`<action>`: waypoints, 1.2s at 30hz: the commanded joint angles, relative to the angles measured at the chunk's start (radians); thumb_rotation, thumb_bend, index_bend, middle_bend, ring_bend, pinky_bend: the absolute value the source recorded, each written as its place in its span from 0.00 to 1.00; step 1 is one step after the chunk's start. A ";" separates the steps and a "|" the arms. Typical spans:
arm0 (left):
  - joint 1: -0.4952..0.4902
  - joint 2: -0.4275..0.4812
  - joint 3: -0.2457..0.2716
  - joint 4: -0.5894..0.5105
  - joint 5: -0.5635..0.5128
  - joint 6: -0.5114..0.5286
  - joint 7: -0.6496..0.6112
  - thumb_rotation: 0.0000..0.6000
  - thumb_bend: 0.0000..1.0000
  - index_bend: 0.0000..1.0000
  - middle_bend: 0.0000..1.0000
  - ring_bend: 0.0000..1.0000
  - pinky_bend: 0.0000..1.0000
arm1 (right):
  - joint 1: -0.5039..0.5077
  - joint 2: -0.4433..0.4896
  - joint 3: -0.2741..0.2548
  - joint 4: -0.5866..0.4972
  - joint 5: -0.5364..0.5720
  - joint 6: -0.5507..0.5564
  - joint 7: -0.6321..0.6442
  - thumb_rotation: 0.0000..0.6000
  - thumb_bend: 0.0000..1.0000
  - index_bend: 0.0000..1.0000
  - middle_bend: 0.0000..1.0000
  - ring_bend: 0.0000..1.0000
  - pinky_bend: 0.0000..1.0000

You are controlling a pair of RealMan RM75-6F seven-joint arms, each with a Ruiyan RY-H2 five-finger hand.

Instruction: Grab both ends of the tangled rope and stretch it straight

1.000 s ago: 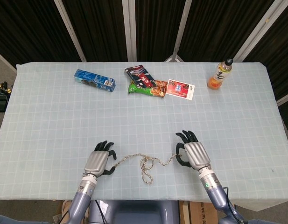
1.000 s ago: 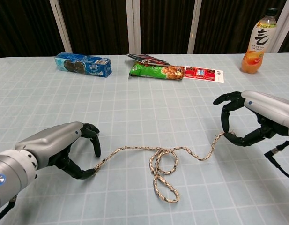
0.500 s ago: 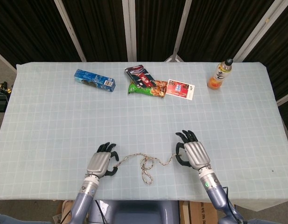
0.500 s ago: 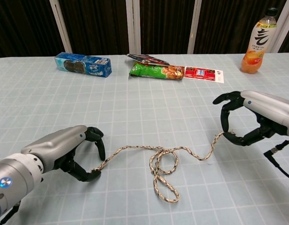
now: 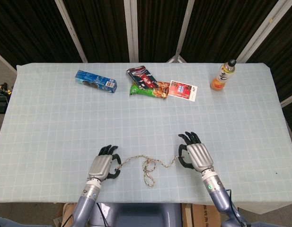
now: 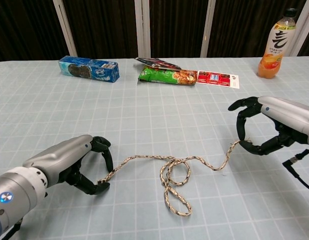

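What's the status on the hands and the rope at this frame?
Left hand curled around one end of the rope, right hand around the other; grip unconfirmed. Rope flat on the table, knotted loop mid-length. Nothing in the way.

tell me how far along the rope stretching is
Done: both hands are at the rope's ends. In hand: the left hand has its fingers curled around the left end, and the right hand brackets the right end, though a firm pinch isn't clear. Left: pulling apart; the middle is still looped and lying on the table.

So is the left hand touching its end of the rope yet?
Cannot tell. In the chest view, the left hand curls around the rope end, but neither view plainly shows contact or gap.
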 commanded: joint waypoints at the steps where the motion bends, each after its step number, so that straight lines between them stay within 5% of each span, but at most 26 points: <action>1: 0.000 0.000 0.002 -0.002 0.002 0.001 0.001 1.00 0.40 0.49 0.10 0.00 0.00 | 0.000 0.000 0.000 0.000 0.000 0.001 -0.001 1.00 0.48 0.65 0.18 0.05 0.00; 36: -0.001 0.006 0.010 0.002 -0.020 0.000 0.007 1.00 0.57 0.54 0.12 0.00 0.00 | -0.003 -0.003 -0.003 0.001 0.009 0.003 -0.011 1.00 0.48 0.65 0.18 0.05 0.00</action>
